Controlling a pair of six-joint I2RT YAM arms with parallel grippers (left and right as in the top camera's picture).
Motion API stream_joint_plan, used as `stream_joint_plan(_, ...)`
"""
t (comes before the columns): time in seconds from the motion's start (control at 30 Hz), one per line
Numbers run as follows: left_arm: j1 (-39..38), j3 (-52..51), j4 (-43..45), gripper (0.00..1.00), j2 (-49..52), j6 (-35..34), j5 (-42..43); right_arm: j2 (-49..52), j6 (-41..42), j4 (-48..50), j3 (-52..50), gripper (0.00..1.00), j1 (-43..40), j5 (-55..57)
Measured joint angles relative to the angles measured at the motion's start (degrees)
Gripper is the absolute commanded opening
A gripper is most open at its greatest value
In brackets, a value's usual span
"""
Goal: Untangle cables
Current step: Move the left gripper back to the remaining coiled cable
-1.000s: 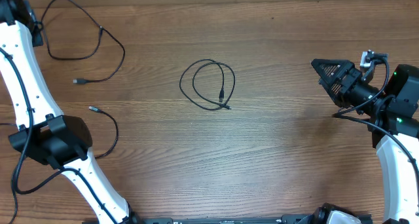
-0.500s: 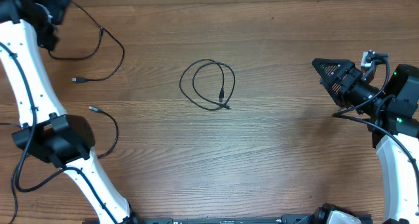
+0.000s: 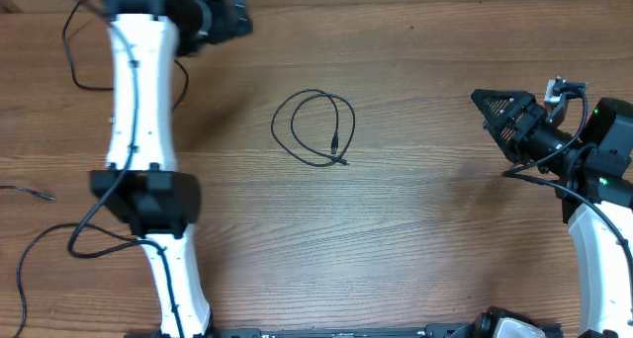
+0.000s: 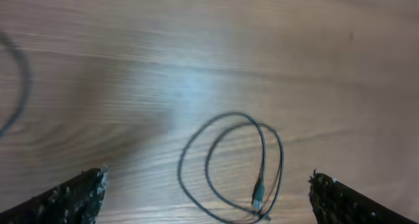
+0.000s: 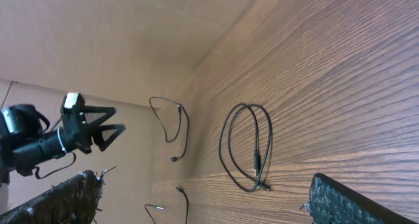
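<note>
– Grippers?
– My left gripper hangs over the far side of the table, fingers spread wide with nothing between them. My right gripper is out on the right, also wide apart and empty.
– Cables?
– The coiled cable lies mid-table between the two grippers, touching neither. A second cable loops at the far left corner, partly behind my left arm. A third cable shows its plug end at the left edge and a long curve at the near left.
– Progress?
– Mostly done, I judge: no cord I can see crosses another. The coiled cable is wound in a double loop over itself and could be opened out. I can't tell whether the left two touch, because the arm hides that.
</note>
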Motion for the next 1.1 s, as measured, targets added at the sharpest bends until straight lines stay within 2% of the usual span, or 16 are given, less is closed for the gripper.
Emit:
stream_joint_plan(0.1, -5.77, -4.74, 3.32, 1.00, 0.02, 1.77, -2.78, 0.00, 0.00, -0.07, 0.00, 1.00, 0.02, 0.02)
stream_joint_plan(0.33, -11.63, -16.13, 10.25, 1.00, 0.02, 2.95, -4.68, 0.00, 0.00, -0.15, 0.00, 1.00, 0.02, 0.02)
stream_joint_plan(0.67, -12.59, -31.95, 20.26, 1.00, 0.02, 3.10, -5.62, 0.00, 0.02, -0.28, 0.00, 1.00, 0.02, 0.02)
stream_joint_plan(1.1, -12.98, -39.32, 23.98, 1.00, 0.02, 3.13, -13.92, 0.00, 0.00, -0.42, 0.00, 1.00, 0.00, 0.02)
